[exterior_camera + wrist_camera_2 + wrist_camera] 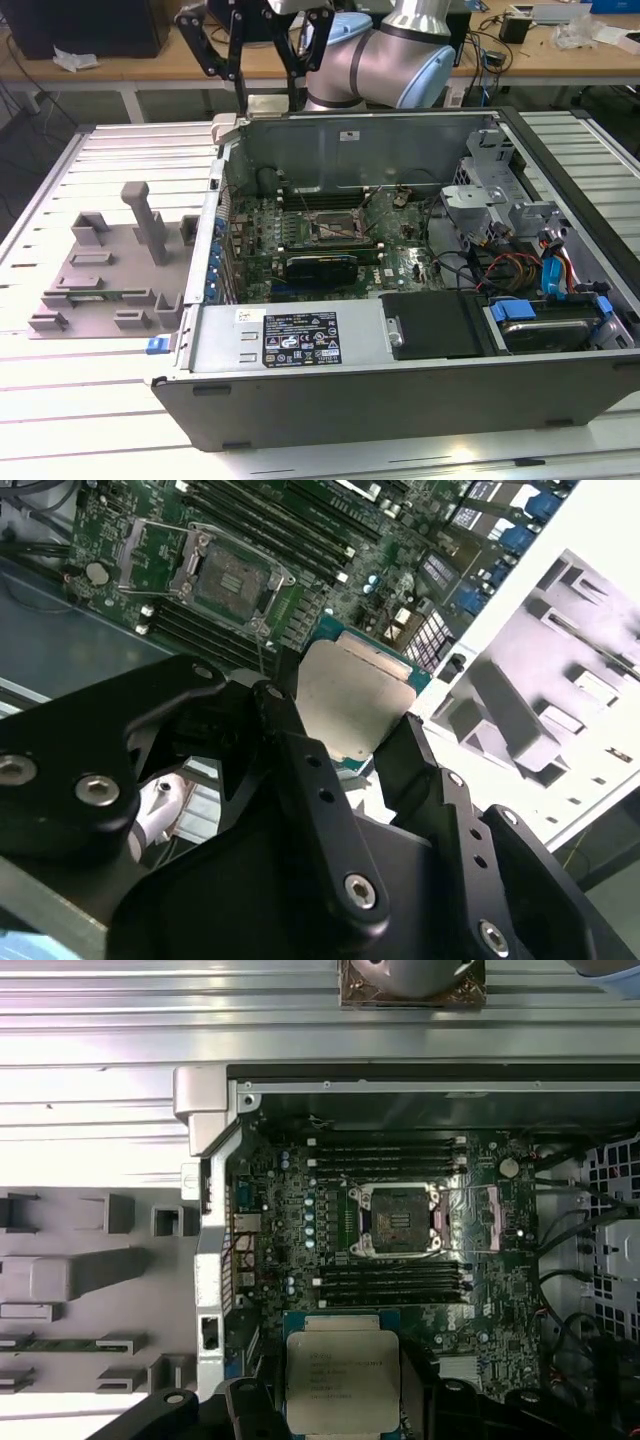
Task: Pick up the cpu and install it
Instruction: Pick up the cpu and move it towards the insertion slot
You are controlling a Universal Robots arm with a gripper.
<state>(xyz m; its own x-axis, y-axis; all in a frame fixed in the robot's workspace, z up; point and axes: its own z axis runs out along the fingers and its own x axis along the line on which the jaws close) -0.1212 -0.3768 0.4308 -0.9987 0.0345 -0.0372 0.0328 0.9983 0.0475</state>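
my fingers point(415, 760) pinch the cpu point(350, 705) by two edges above the open case point(330, 345). the grip looks thin: any slip or tilt could drop it wide of the socket point(398, 1218) mid-motherboard.

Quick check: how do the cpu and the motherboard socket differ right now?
The cpu is held in the gripper, off the motherboard; the socket sits mounted on it. The cpu shows a pale silver lid; the socket is dark inside a metal frame, open and unfilled. Both are square.
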